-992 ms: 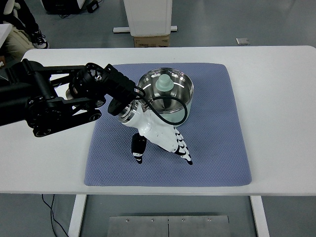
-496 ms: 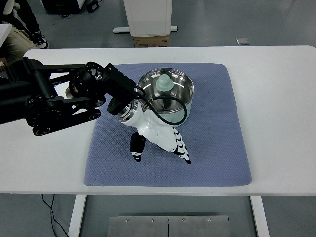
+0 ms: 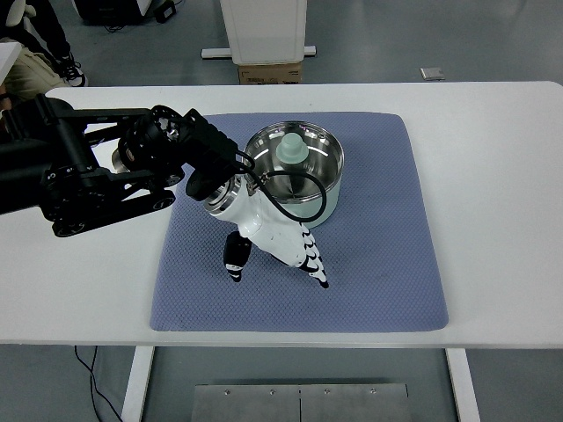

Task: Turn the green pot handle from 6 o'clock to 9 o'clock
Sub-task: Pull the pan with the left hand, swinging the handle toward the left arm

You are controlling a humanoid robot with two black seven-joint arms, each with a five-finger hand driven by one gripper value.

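Observation:
A steel pot [image 3: 308,189] with a pale green wall stands on the blue-grey mat [image 3: 387,229], back of centre. A glass lid with a pale green knob covers it. My left arm comes in from the left, and its white hand [image 3: 274,248] lies on the mat against the pot's near left side. Its fingers [image 3: 312,262] point toward the near edge and the thumb [image 3: 236,258] is spread apart from them. No grasp shows. The pot's handle is not visible; the hand and wrist cover that side. A black cable [image 3: 303,195] loops over the pot's rim.
The mat lies on a white table [image 3: 493,176]. Behind the table stand a white pedestal [image 3: 264,31] and a cardboard box [image 3: 270,72]. A person's leg and shoe [image 3: 44,61] show at the top left.
My left hand has shifted a little to the left and back, its fingertips swinging left. The pot has barely moved.

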